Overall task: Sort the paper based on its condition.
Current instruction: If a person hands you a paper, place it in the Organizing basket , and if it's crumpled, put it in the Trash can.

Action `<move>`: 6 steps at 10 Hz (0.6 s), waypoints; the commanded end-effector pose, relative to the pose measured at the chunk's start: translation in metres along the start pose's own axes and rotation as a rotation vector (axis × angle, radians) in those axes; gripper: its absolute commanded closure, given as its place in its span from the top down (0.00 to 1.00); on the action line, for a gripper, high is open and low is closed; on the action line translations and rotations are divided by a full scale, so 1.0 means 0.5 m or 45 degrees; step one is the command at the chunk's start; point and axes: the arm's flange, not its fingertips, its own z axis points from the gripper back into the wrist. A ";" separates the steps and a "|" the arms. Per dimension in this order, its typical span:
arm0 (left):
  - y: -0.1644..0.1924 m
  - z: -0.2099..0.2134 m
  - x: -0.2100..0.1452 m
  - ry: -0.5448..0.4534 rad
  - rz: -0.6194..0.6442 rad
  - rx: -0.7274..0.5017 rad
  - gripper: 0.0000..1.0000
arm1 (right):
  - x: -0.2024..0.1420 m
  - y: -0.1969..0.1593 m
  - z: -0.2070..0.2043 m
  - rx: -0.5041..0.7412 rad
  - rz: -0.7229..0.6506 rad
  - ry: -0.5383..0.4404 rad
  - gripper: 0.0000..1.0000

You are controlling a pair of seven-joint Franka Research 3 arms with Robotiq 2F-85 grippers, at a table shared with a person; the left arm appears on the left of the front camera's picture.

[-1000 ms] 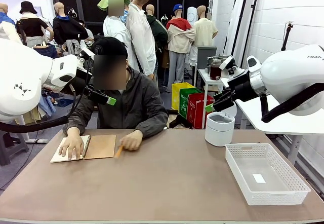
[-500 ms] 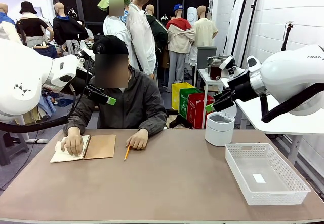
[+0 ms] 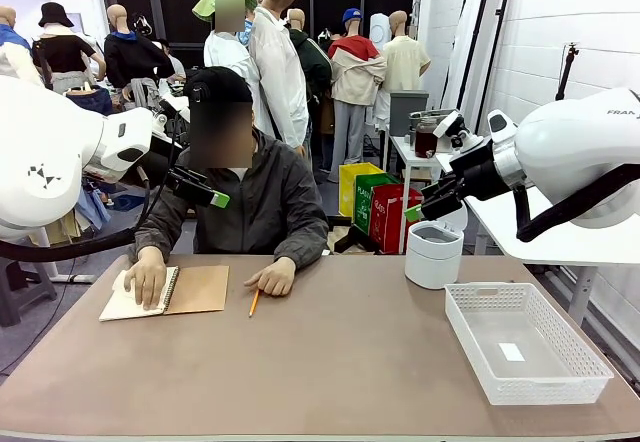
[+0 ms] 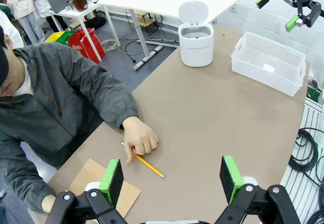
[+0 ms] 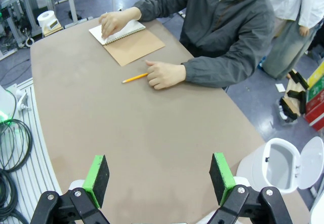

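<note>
Loose paper sheets are out of view; the white pages I see belong to the open spiral notebook [image 3: 130, 302] with a brown cover [image 3: 196, 289], and the person's hand [image 3: 148, 280] presses on them. The notebook [image 5: 117, 32] also lies at the far end in the right wrist view. My left gripper [image 4: 171, 179] hangs open high over the table, above the person's other hand [image 4: 140, 139] and an orange pencil [image 4: 147, 164]. My right gripper [image 5: 159, 178] is open too, high above bare tabletop; it also shows in the left wrist view [image 4: 277, 12].
A white basket [image 3: 470, 334] holding one small white slip [image 3: 511, 351] stands at the front right. A white lidded bin [image 3: 433, 253], lid up, is behind it. The pencil [image 3: 254, 302] lies by the person's hand [image 3: 272, 277]. The table [image 3: 330, 372] is bare in the middle.
The person's hand has laid the pencil down on the table and drawn slightly right. The hand on the notebook shifted a little. Neither arm has moved.
</note>
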 end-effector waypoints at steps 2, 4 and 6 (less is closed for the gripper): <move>0.003 0.001 -0.002 0.001 -0.012 -0.006 1.00 | -0.002 -0.002 -0.004 0.018 -0.007 -0.009 1.00; 0.003 0.001 -0.002 0.001 -0.012 -0.006 1.00 | -0.002 -0.002 -0.004 0.018 -0.007 -0.009 1.00; 0.003 0.001 -0.002 0.001 -0.012 -0.006 1.00 | -0.002 -0.002 -0.004 0.018 -0.007 -0.009 1.00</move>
